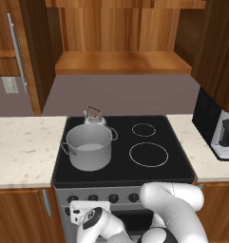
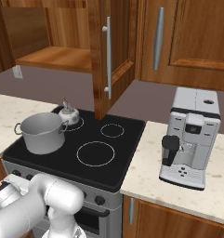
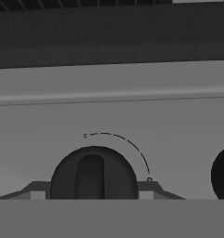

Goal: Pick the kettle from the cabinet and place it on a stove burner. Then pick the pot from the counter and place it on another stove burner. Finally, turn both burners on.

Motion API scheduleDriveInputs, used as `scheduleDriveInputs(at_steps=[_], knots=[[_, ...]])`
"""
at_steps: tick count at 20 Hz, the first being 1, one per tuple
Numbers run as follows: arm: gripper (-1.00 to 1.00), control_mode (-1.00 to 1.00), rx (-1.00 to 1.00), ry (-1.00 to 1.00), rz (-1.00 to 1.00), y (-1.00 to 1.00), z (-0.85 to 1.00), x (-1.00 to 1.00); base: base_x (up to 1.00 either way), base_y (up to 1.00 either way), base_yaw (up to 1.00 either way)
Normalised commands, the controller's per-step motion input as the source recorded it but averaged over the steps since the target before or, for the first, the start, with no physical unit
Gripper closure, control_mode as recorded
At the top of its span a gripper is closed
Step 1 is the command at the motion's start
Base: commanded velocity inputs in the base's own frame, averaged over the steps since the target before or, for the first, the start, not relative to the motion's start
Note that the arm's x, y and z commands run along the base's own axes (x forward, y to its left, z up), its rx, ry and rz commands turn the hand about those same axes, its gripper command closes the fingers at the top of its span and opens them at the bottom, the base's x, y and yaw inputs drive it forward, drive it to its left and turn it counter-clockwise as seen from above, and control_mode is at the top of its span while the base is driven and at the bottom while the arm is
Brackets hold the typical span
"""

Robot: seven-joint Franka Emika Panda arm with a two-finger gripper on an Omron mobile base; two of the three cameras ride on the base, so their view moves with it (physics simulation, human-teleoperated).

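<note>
Arm bent low, claw (image 3: 92,195) spread (fingertips apart)

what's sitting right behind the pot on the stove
The kettle stands on the rear left burner, close behind the pot. The pot's rim covers its lower body, so that burner's ring is mostly hidden.

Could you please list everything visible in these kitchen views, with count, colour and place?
wide grey metal pot: one, grey, front left burner.
small shiny silver kettle: one, silver, back left burner, behind the pot.
black glass stove top: one, black, between counters; two right burners bare.
round dark knobs: six, black, grey front panel.
cream speckled counter: beige, both sides.
reddish-brown wooden cabinet: open, shelf bare.
white coffee machine: one, right counter.
pincer: at a knob, tips on both sides.
</note>
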Motion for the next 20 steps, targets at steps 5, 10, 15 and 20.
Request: scheduleDriveInputs(at_steps=[5,10,15,20], knots=[[1.00,-1.00,0.00,0.00,0.00,-0.14,0.00,0.00,0.00,0.00,0.00],[1.00,-1.00,-0.01,0.00,0.00,-0.04,0.00,0.00,0.00,0.00,0.00],[1.00,-1.00,-0.14,0.00,0.00,0.00,0.02,0.01,0.00,0.00,0.00],[1.00,-1.00,-0.21,0.00,0.00,0.00,0.07,0.00,0.00,0.00,0.00]])
